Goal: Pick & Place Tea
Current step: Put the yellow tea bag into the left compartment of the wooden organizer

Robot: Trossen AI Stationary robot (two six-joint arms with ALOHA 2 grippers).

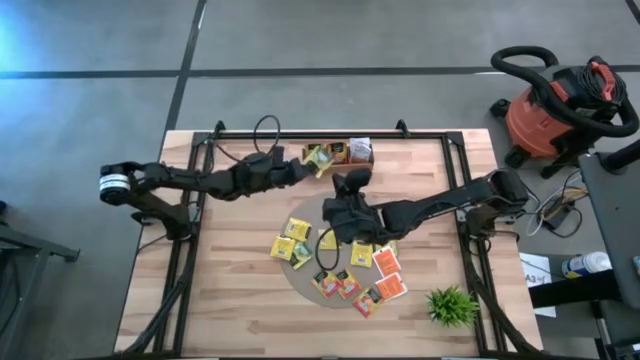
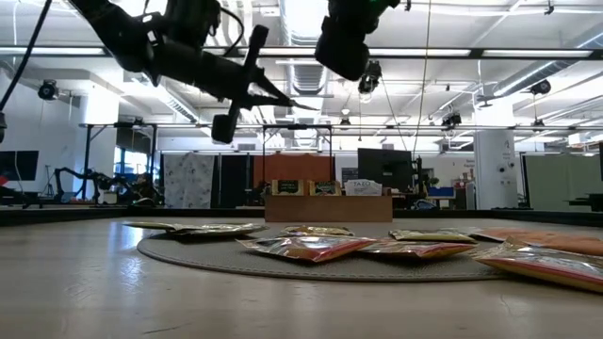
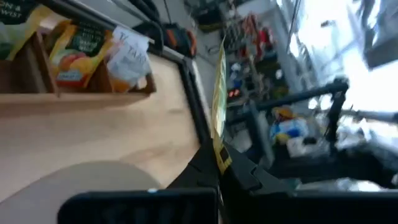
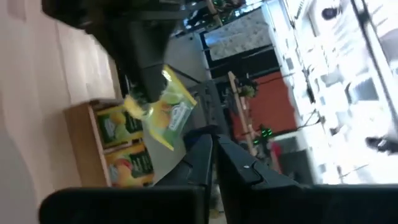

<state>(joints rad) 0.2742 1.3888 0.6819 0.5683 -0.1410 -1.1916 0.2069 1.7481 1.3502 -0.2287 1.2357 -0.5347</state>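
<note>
1. The left arm reaches from the left edge of the surface [image 1: 240, 290] toward its far middle; its gripper [image 1: 306, 168] hangs above the wood just beside the tray [image 1: 345, 152].
2. The left fingers [image 3: 208, 168] are pressed together on one yellow packet [image 3: 218, 99], seen edge-on in the left wrist view and standing up from the fingertips.
3. In the right wrist view that same packet shows its yellow and green face, hanging in the air in front of the tray.
4. The right arm comes in from the right edge; its gripper [image 1: 344, 184] is raised over the far side of the round mat [image 1: 300, 278].
5. The right fingers [image 4: 205, 155] are drawn together with nothing visible between them.
6. The rest of the tea lies flat on the mat: yellow packets [image 1: 290, 240] on its left part, orange-red packets [image 1: 387, 275] on its right and near part, some overlapping.
7. In the low view these packets [image 2: 311, 247] lie level on the mat, with both arms high above them.
8. The tray at the far edge of the surface already holds several packets standing in its compartments, yellow and green ones and a white one [image 3: 127, 56].
9. A small green plant [image 1: 451, 305] stands on the near right corner of the surface, well apart from the mat.
10. A red shop vacuum [image 1: 555, 105] sits on the floor beyond the right far corner.
</note>
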